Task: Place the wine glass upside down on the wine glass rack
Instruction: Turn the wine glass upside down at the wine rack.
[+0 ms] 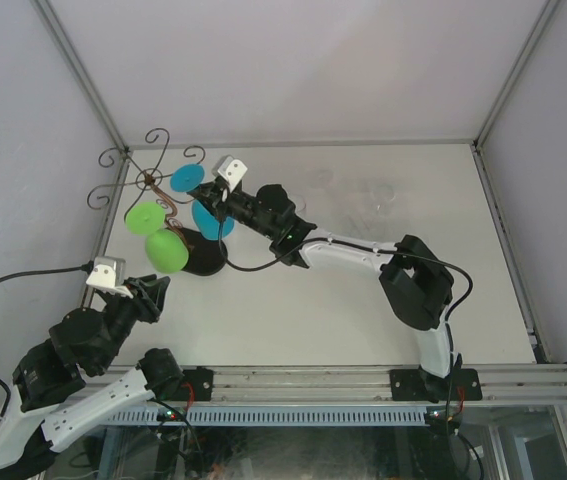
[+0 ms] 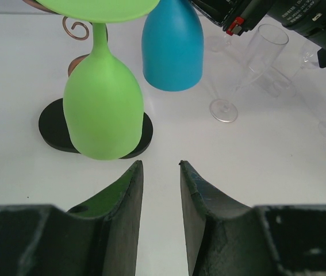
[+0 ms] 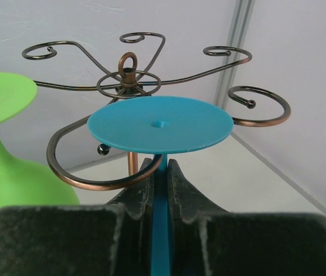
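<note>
The wine glass rack (image 1: 151, 180) stands at the far left on a black oval base (image 2: 56, 126), its scroll arms (image 3: 129, 77) spreading from a coppery stem. A green wine glass (image 2: 102, 109) hangs upside down on it. My right gripper (image 3: 161, 167) is shut on the stem of a blue wine glass (image 3: 160, 123), held upside down with its foot on top. One curled arm (image 3: 82, 181) meets the stem just under the foot. The blue bowl (image 2: 172, 49) hangs beside the green one. My left gripper (image 2: 160, 167) is open with nothing in it, near the base and apart from both glasses.
Clear plastic glasses (image 2: 249, 69) stand on the white table to the right of the rack, faint in the top view (image 1: 378, 200). The right arm (image 1: 413, 280) reaches across the middle of the table. Enclosure walls stand close behind and left of the rack.
</note>
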Motion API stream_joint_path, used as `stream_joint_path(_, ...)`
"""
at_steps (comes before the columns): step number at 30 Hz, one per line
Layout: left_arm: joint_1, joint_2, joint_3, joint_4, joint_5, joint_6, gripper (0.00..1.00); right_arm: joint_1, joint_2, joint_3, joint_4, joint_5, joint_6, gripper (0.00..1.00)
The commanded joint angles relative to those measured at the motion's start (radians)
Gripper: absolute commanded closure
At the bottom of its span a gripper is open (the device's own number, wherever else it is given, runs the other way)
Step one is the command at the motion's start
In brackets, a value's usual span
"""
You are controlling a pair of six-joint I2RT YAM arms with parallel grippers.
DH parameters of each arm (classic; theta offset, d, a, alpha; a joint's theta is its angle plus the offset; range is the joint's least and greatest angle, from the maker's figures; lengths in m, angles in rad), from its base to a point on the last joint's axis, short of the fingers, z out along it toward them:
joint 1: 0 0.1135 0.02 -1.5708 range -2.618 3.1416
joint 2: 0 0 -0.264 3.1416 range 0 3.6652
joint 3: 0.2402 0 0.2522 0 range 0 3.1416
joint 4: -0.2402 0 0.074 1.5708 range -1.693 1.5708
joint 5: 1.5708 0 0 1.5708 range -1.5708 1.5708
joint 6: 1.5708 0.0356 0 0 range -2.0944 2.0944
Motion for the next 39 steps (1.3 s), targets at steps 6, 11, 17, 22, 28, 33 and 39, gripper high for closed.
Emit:
stream_joint_path(6,0.010,-0.002,-0.017,0.046,0.008,0.011,0.64,0.027,0.010,0.056,0.018,-0.056,-0.036,1.00)
stream_joint_path(11,0.013,-0.001,-0.017,0.046,0.012,0.012,0.64,0.029,0.006,0.050,0.018,-0.086,-0.040,1.00)
stream_joint_path(17,0.014,-0.004,-0.019,0.046,0.012,0.012,0.64,0.025,0.013,0.052,0.043,-0.086,0.008,1.00)
stream_joint_path(22,0.014,-0.004,-0.019,0.046,0.012,0.012,0.64,0.027,0.041,0.051,0.127,-0.082,0.080,1.00)
stream_joint_path(28,0.014,-0.004,-0.019,0.047,0.012,0.012,0.64,0.024,0.071,0.043,0.224,-0.073,0.113,1.00)
stream_joint_path(33,0.016,-0.003,-0.019,0.046,0.012,0.012,0.64,0.020,0.076,0.035,0.258,-0.077,0.105,1.00)
stream_joint_path(39,0.016,-0.005,-0.019,0.046,0.012,0.012,0.64,0.020,0.057,-0.009,0.307,-0.091,0.093,1.00)
